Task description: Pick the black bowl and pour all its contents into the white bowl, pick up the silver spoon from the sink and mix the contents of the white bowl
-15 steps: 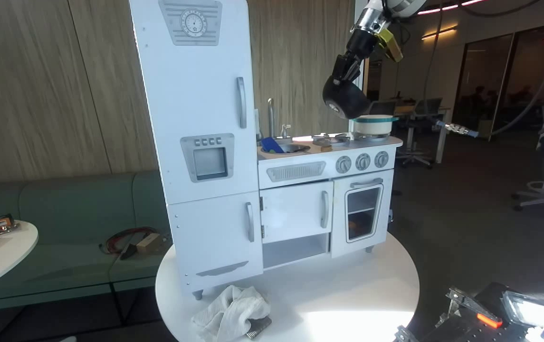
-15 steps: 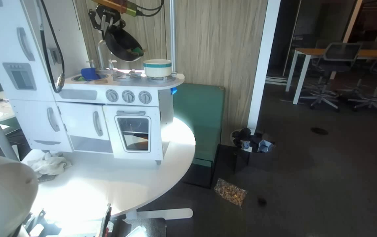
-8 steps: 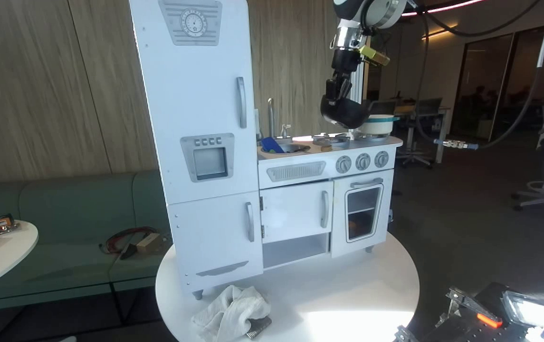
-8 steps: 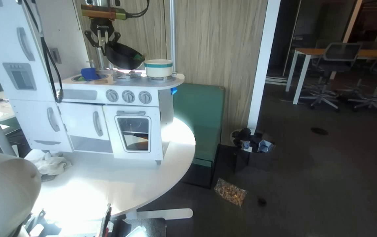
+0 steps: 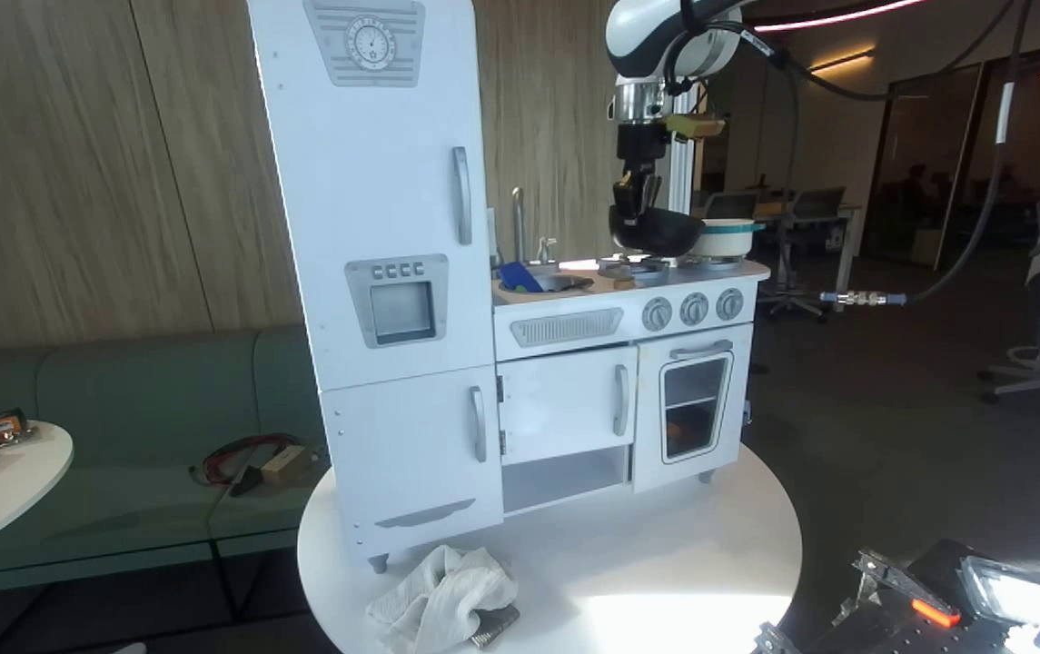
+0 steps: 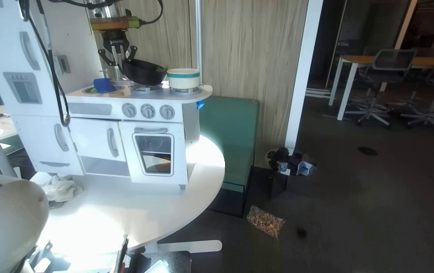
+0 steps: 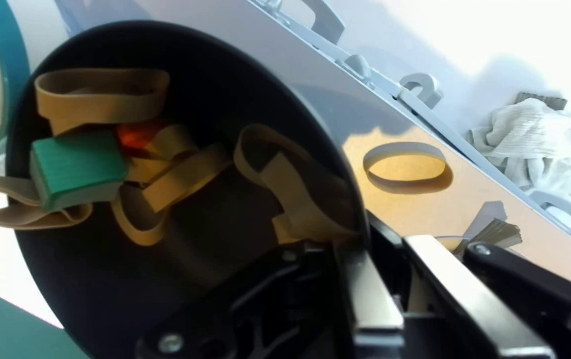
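My gripper [image 7: 390, 242] has its fingers on either side of the rim of the black bowl [image 7: 205, 234], which it holds nearly level just above the stove burners. The black bowl also shows in both exterior views [image 5: 665, 232] [image 6: 146, 72]. It contains tan loops, a green block [image 7: 78, 169] and a red-orange piece. One loop sticks out over its far rim. The white bowl [image 6: 183, 79], with a teal band, stands on the right burner close beside the black bowl; a green piece shows inside it in the wrist view [image 7: 3, 75]. The sink [image 6: 119, 88] holds a blue item. The silver spoon is not visible.
A tan loop [image 7: 405, 162] lies on the worktop [image 7: 415, 214] between sink and burners. The tap [image 5: 519, 222] stands behind the sink. The tall white fridge unit [image 5: 392, 200] rises beside it. A white cloth [image 5: 447, 599] lies on the round table [image 5: 574, 581].
My gripper has lowered and turned upright, bringing the black bowl from a steep tilt to nearly level. The white bowl has shifted slightly away from it.
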Robot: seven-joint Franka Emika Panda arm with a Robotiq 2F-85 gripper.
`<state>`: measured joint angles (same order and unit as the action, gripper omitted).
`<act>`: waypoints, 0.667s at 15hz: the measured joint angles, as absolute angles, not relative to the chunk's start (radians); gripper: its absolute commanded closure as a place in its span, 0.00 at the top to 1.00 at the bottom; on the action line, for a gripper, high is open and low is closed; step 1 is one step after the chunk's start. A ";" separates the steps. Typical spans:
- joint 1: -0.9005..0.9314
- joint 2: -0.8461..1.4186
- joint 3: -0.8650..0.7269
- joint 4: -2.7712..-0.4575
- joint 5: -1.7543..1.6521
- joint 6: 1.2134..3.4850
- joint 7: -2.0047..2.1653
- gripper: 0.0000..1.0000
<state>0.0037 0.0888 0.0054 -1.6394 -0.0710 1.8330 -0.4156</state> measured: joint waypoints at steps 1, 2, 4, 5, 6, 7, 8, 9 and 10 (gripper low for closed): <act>0.006 0.100 0.007 -1.637 -0.079 1.833 -0.413 0.04; 0.010 0.110 0.009 -1.633 -0.090 1.833 -0.410 0.04; 0.020 0.123 0.020 -1.625 -0.120 1.833 -0.406 0.04; 0.027 0.127 0.027 -1.622 -0.138 1.833 -0.403 0.04; 0.034 0.131 0.034 -1.618 -0.155 1.833 -0.400 0.04; 0.041 0.136 0.041 -1.615 -0.172 1.833 -0.396 0.05; 0.048 0.141 0.045 -1.611 -0.188 1.833 -0.390 0.05; 0.053 0.147 0.047 -1.607 -0.200 1.833 -0.383 0.05; 0.055 0.154 0.048 -1.601 -0.208 1.833 -0.375 0.05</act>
